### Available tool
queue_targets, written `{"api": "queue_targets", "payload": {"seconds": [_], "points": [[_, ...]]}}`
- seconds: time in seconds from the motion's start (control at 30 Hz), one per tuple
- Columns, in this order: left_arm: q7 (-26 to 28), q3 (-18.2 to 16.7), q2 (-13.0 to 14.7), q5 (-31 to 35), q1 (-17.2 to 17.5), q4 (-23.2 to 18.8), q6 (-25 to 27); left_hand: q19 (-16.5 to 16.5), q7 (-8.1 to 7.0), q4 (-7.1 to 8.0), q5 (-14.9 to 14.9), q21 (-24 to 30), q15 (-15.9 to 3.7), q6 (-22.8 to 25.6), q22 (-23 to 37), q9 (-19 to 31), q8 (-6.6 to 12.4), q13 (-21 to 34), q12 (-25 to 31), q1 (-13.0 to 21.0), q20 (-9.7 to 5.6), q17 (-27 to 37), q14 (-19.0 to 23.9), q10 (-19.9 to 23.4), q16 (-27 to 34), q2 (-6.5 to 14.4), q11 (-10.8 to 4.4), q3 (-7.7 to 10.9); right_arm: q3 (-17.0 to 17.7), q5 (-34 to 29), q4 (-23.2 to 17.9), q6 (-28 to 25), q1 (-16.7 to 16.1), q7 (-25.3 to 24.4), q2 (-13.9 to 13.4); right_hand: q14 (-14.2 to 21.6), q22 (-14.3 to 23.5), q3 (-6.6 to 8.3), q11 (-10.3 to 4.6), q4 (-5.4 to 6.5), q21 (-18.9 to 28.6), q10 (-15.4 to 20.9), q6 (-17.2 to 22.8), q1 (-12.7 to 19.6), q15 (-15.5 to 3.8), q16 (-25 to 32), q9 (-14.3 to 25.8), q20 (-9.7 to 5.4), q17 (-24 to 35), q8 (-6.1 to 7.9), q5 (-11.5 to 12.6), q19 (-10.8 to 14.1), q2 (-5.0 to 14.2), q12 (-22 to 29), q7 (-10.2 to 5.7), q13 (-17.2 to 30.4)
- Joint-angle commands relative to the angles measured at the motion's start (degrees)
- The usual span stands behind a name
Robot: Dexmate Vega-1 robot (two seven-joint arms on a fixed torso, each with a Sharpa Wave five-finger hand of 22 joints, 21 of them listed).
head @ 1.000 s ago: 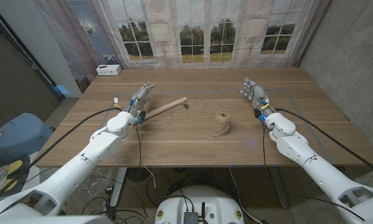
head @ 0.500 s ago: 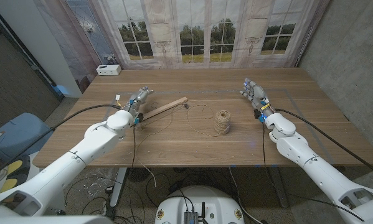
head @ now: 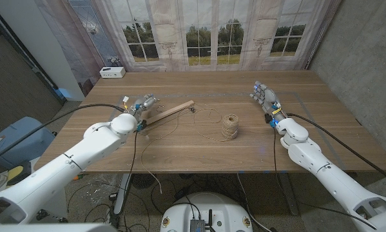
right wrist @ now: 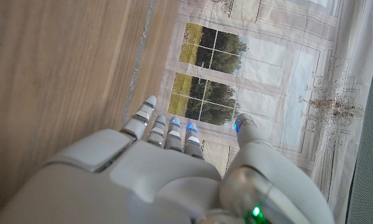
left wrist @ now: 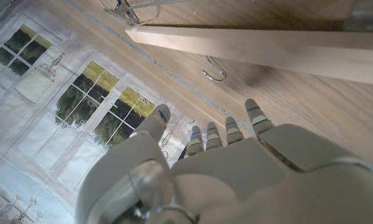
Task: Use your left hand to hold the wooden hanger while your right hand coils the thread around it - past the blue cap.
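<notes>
The wooden hanger lies slantwise on the table left of centre. In the left wrist view its pale bar runs just beyond my fingertips, with its metal hook on the wood beside it. My left hand hovers at the hanger's left end, fingers stretched out and holding nothing. A spool of tan thread stands upright at mid-table, and loose thread loops from it toward the hanger. My right hand stands open to the right of the spool, well apart from it.
A small white box sits at the table's back left corner. A window-print backdrop hangs behind the table's far edge. Bare wood lies between the spool and my right hand.
My left arm has swung its elbow outward, and the left hand has turned to point right, toward the hanger's left end. The right hand, spool and hanger have stayed put.
</notes>
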Motion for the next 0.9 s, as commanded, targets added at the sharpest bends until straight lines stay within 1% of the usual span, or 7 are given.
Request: {"api": "queue_targets", "payload": {"seconds": [0.03,0.23,0.5,0.63,0.8,0.87,0.9], "points": [[2.38,1.98,2.23,3.05,-0.87,-8.25,14.98,0.87,0.28,-0.70,-0.27,0.06,0.32,0.58,0.10,0.16,0.14,0.18,0.33,0.92,-0.08,0.25,0.69,0.27,0.36,-0.13,-0.07,0.26,0.61,1.10,1.46,0.96,-0.26,1.59,-0.09,0.44,0.20,0.19,-0.03,-0.41,0.24,0.64,0.35,0.35,0.07,0.27,0.30,0.26,0.28,0.27,0.09,0.41,0.09,0.35,-0.17,0.25],[1.15,3.04,2.80,2.67,-2.52,-10.48,21.33,1.08,0.24,-0.88,-0.32,0.09,0.38,0.68,0.12,0.17,0.10,0.19,0.30,1.19,-0.15,0.26,0.96,0.37,0.41,-0.21,0.00,0.24,0.69,1.70,2.76,1.16,0.07,2.65,0.14,0.66,0.20,0.14,0.03,-0.42,0.21,0.78,0.40,0.33,0.24,0.34,0.30,0.37,0.31,0.26,0.07,0.36,0.12,0.36,-0.20,0.25],[-2.13,6.90,4.19,2.56,-7.22,-12.74,30.78,1.16,0.58,-1.22,-0.39,0.02,0.31,1.83,0.14,0.19,0.34,0.19,0.32,1.81,-0.47,0.29,1.12,0.82,0.35,-0.18,0.05,0.24,0.68,2.20,4.27,1.31,0.62,3.94,0.36,0.74,0.21,0.09,0.13,-0.42,0.20,0.87,0.44,0.31,0.25,0.35,0.30,0.38,0.35,0.25,0.05,0.34,0.16,0.35,-0.20,0.26],[-3.77,8.99,4.76,2.60,-9.53,-13.12,33.96,1.41,0.65,-1.52,-0.46,0.02,0.22,3.26,0.16,0.22,0.65,0.19,0.41,2.43,-0.72,0.31,1.31,1.42,0.32,-0.15,0.08,0.24,0.66,2.35,4.83,1.31,0.85,4.31,0.46,0.77,0.21,0.09,0.02,-0.47,0.20,0.95,0.48,0.35,0.24,0.34,0.30,0.39,0.35,0.25,0.05,0.34,0.18,0.35,-0.21,0.26],[-5.05,10.49,4.96,2.31,-11.56,-13.17,36.59,1.80,0.74,-1.68,-0.51,0.11,0.23,3.39,0.18,0.23,0.51,0.20,0.50,2.81,-1.10,0.33,1.97,1.93,0.51,-0.18,-0.04,0.17,0.68,2.45,5.35,1.42,1.00,4.60,0.58,0.79,0.21,0.03,0.17,-0.46,0.20,1.08,0.47,0.31,0.25,0.34,0.30,0.38,0.37,0.23,0.03,0.34,0.19,0.36,-0.20,0.27],[-5.85,11.38,5.07,2.18,-12.83,-13.06,37.88,1.87,0.74,-1.73,-0.53,0.12,0.00,3.49,0.18,0.23,0.49,0.20,0.53,2.92,-1.12,0.33,2.22,2.10,0.58,-0.20,-0.10,0.14,0.74,2.51,5.45,1.48,0.97,4.53,0.65,0.81,0.21,0.03,0.15,-0.48,0.20,1.08,0.44,0.32,0.25,0.33,0.30,0.35,0.37,0.21,0.03,0.35,0.17,0.35,-0.21,0.27],[-6.71,12.27,5.22,2.11,-14.11,-12.95,39.07,2.03,0.85,-1.77,-0.54,0.16,0.06,3.55,0.18,0.23,0.47,0.20,0.58,3.00,-1.20,0.34,2.44,2.29,0.64,-0.23,-0.12,0.10,0.80,2.56,5.50,1.50,0.91,4.45,0.69,0.80,0.21,0.02,0.12,-0.48,0.20,1.09,0.42,0.32,0.22,0.33,0.30,0.37,0.38,0.20,0.03,0.34,0.19,0.35,-0.22,0.27]]}}
